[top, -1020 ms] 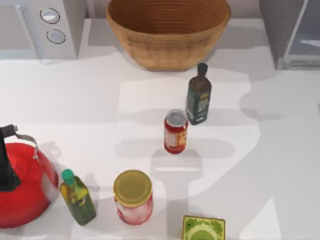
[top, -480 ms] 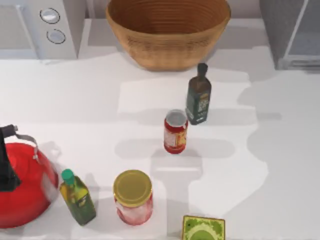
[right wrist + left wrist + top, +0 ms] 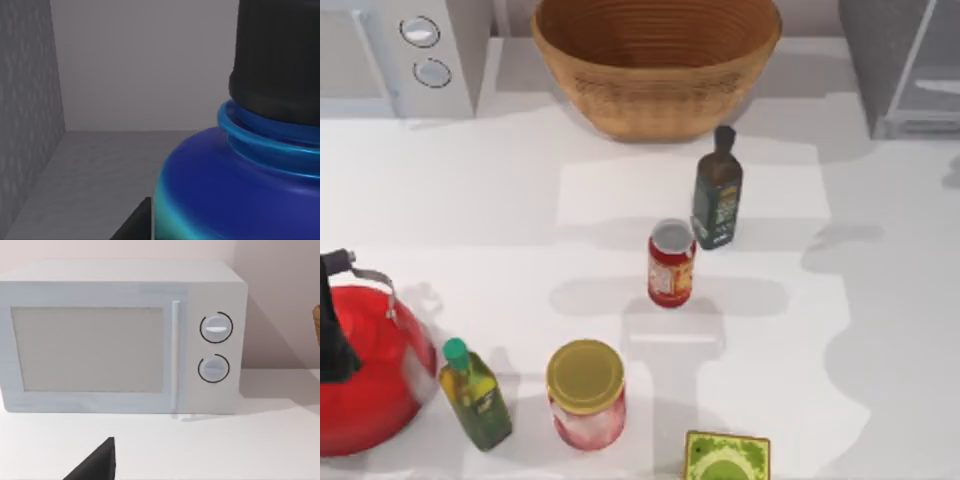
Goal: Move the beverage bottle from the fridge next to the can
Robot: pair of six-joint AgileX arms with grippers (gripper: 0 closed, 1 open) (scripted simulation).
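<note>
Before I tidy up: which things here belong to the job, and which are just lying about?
Job: bottle, fridge, can.

Lying about: basket, microwave, kettle, jar, green bottle, olive bottle, green box.

On the white desk [image 3: 500, 190], left of the wicker basket [image 3: 655, 65] stands a microwave [image 3: 400, 55], with nearer the dark green bottle [image 3: 718, 193], gold-lidded jar [image 3: 586, 393], olive bottle [image 3: 475, 394], red kettle [image 3: 365, 365] and green box [image 3: 726, 459].
</note>
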